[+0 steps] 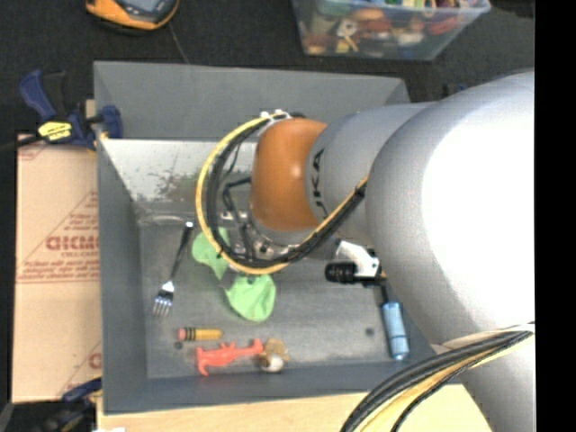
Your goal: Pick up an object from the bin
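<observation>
Several loose things are lying in the bin (324,327). The gripper (241,244) is hanging over a floppy green piece (251,297) near the middle. With the wrist covering it, clenched or released cannot be told. Judging by this, it is lining up a grasp, with closing and lifting coming next.

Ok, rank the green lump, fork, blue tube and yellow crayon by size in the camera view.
Largest first:
green lump, partly under the arm
fork, long but thin
blue tube
yellow crayon
</observation>
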